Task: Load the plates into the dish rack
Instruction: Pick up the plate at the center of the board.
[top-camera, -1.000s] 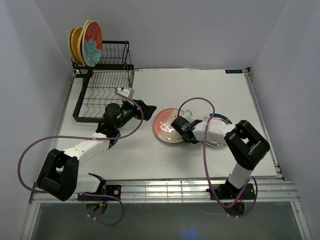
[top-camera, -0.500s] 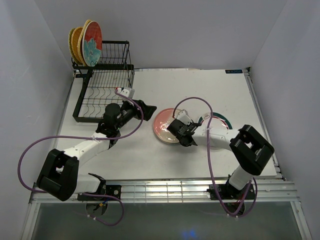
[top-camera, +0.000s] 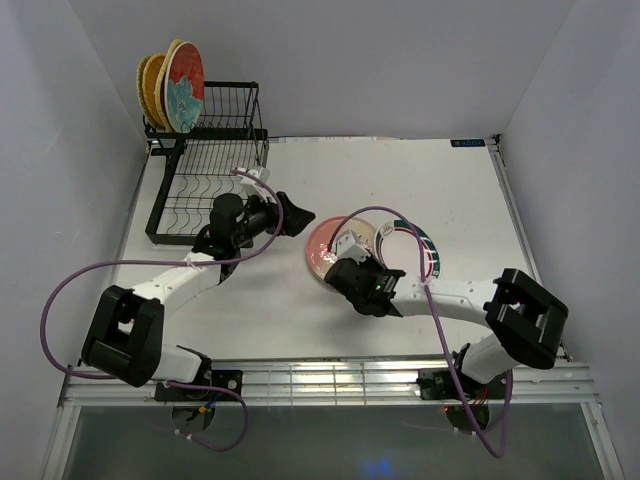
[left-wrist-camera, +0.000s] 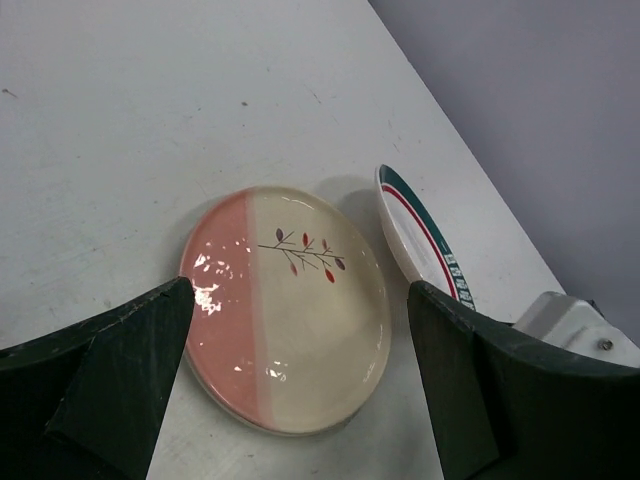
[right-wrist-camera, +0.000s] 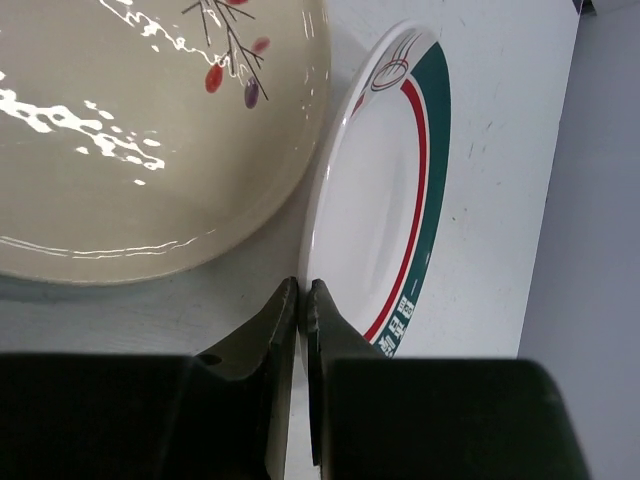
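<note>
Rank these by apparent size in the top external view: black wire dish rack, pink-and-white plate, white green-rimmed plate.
1. Black wire dish rack, clearly the largest.
2 and 3. Pink-and-white round plate and white plate with green and red rim rings look about alike. The right arm covers part of each, so I leave them unranked.

green-rimmed plate (right-wrist-camera: 370, 200) — glossy glazed ceramic | table (left-wrist-camera: 120, 100) — matt, smooth white

pink-and-white plate (right-wrist-camera: 150, 170) cropped, green-rimmed plate (top-camera: 410, 255) partly hidden
</note>
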